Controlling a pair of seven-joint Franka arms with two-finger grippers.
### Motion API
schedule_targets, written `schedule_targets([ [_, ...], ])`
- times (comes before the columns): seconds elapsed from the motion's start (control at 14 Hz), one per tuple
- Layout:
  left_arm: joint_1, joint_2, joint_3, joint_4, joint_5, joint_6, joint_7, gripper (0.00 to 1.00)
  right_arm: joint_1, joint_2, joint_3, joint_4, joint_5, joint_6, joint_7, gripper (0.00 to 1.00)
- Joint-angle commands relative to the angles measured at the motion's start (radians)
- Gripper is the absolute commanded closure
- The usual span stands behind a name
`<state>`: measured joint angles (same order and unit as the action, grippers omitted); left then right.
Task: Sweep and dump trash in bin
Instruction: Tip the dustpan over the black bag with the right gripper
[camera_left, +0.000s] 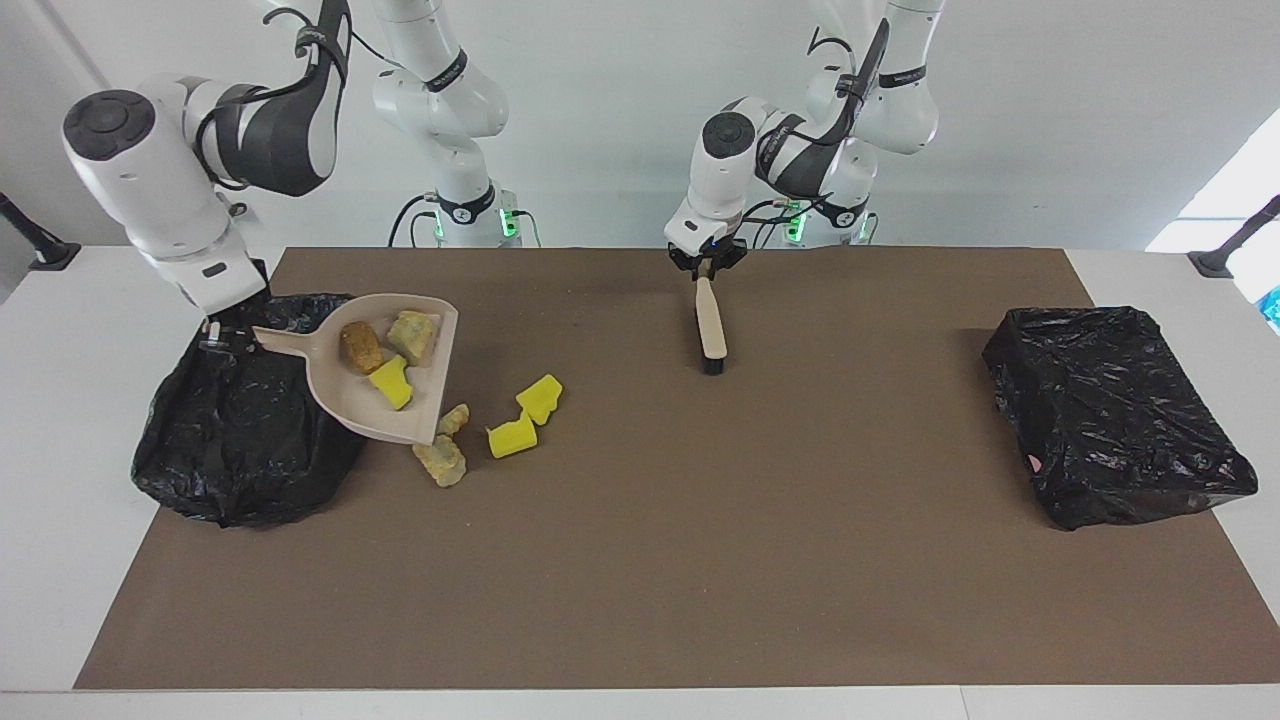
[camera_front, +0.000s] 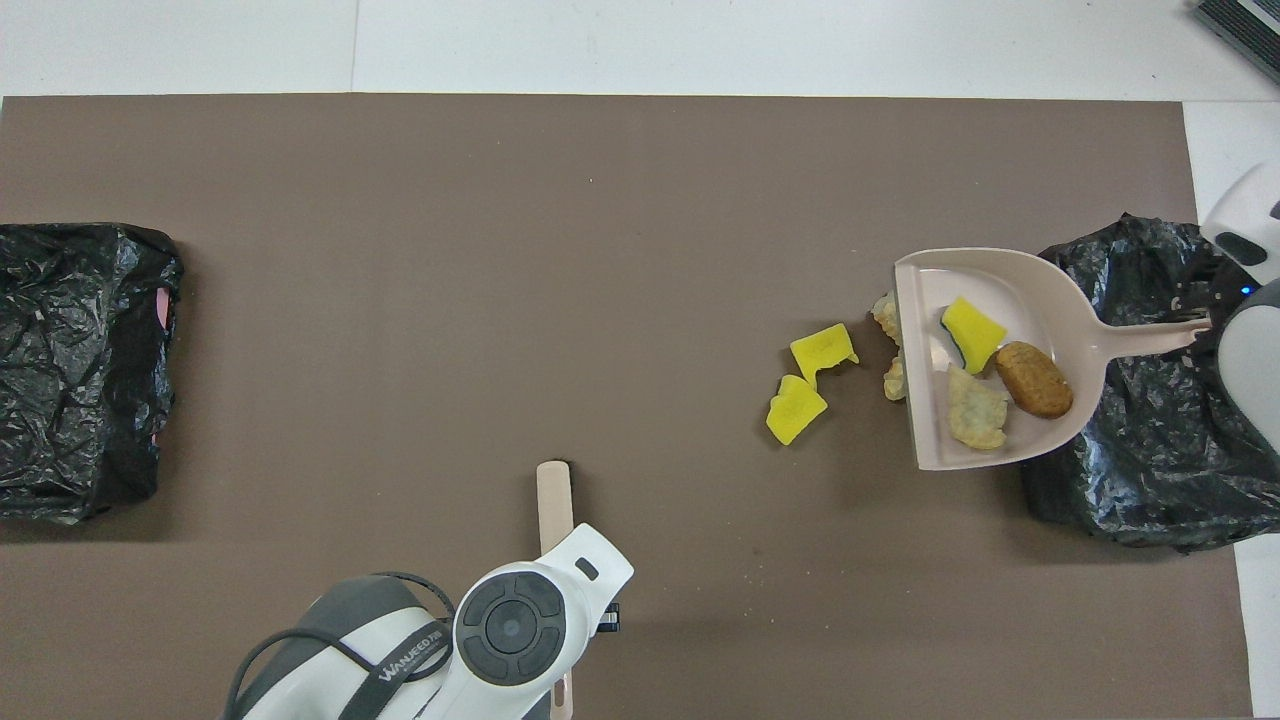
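— Where's the trash?
— Three pieces sit in the tilted dustpan (camera_left: 420, 400), left of centre in the facing view: a brown bread-like lump (camera_left: 361, 347), a pale lump (camera_left: 411, 335) and a green-backed yellow sponge chunk (camera_left: 390, 383).
— The rest?
— On the brown mat (camera_left: 700, 550), lower right of the pan: two beige lumps (camera_left: 441, 461) by its lip and two yellow sponge chunks (camera_left: 539, 398) close together.
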<state>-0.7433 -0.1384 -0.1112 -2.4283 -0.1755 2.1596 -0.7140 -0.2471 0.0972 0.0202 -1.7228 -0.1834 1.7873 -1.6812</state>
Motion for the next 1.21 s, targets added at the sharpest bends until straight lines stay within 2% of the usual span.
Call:
schedule_targets([
  [0.0,-0.010,-0.013,0.015,-0.005,0.010,-0.015,-0.012,0.00,-0.087,-0.010,0.015,-0.004,-0.042,0.052,-0.060,1.00],
  [0.14,0.010,0.000,0.018,0.026,0.011,-0.050,-0.004,0.00,-0.145,-0.010,0.015,-0.004,-0.048,0.099,-0.145,1.00],
  [0.29,0.100,-0.001,0.019,0.081,0.011,-0.076,0.030,0.00,-0.192,-0.016,0.015,-0.012,-0.080,0.132,-0.190,1.00],
  [0.71,0.398,-0.029,0.022,0.281,0.013,-0.326,0.267,0.00,-0.179,-0.039,0.015,-0.050,-0.318,0.109,-0.166,1.00],
  [1.0,0.536,-0.043,0.022,0.287,0.077,-0.392,0.405,0.00,-0.160,-0.043,0.027,-0.049,-0.438,0.083,-0.085,1.00],
  [1.14,0.603,-0.041,0.022,0.287,0.094,-0.397,0.476,0.00,-0.118,-0.056,0.026,-0.046,-0.508,0.023,-0.002,1.00],
])
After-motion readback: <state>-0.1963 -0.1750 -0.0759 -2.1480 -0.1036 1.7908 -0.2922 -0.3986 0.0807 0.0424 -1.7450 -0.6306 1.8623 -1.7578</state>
